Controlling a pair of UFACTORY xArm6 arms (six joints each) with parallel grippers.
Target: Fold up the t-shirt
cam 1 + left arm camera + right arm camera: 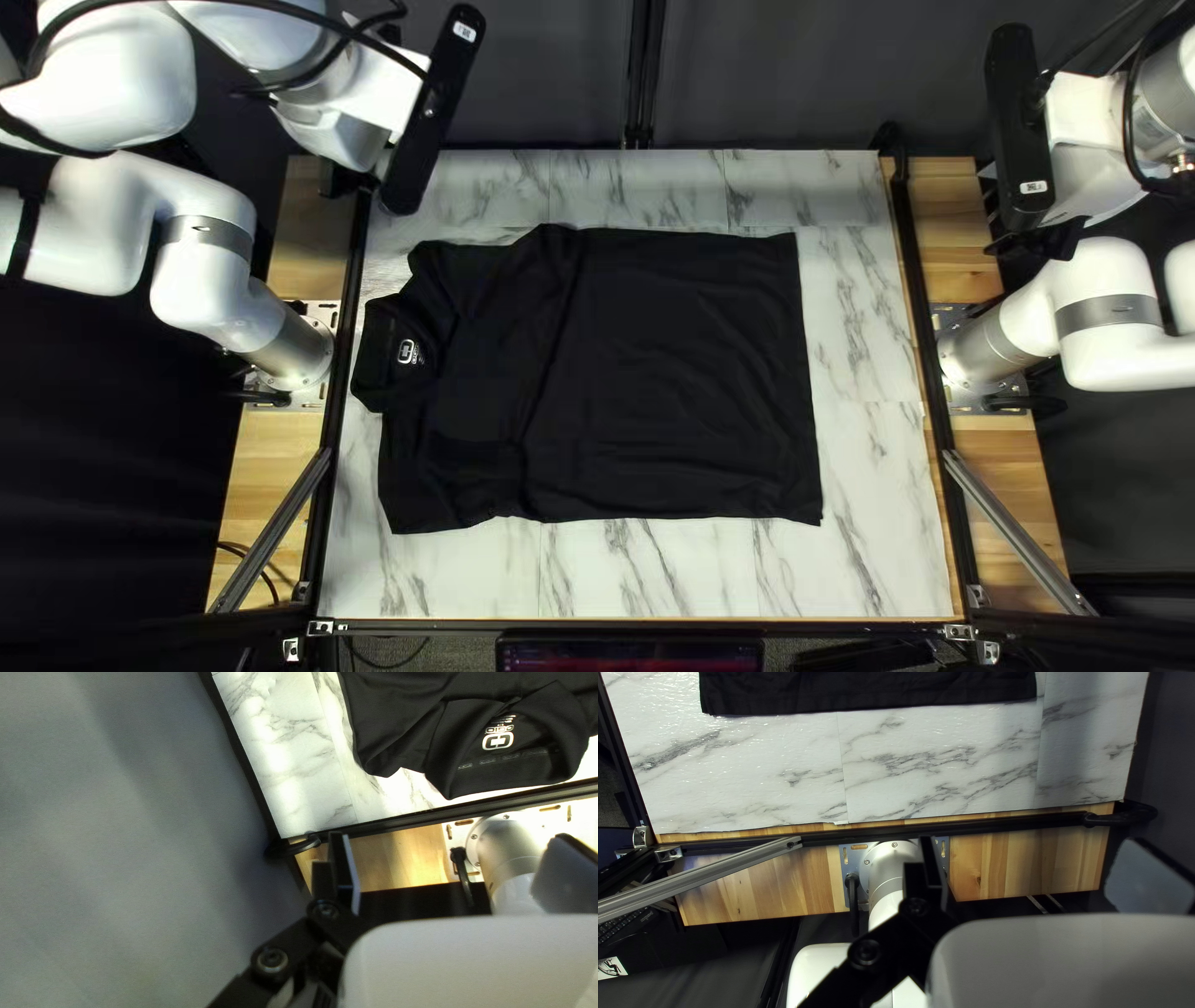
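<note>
Holding wide open and empty, both of them, my left end effector (pixel 453 841) and right end effector (pixel 1034 843); shirt (pixel 672 373) spread on the table (pixel 871 498) ahead of each. Too shallow a pinch could drop the hem (pixel 801 373).

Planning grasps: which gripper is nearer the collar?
The left gripper: it's on the collar side, while the right gripper is on the hem side.
</note>
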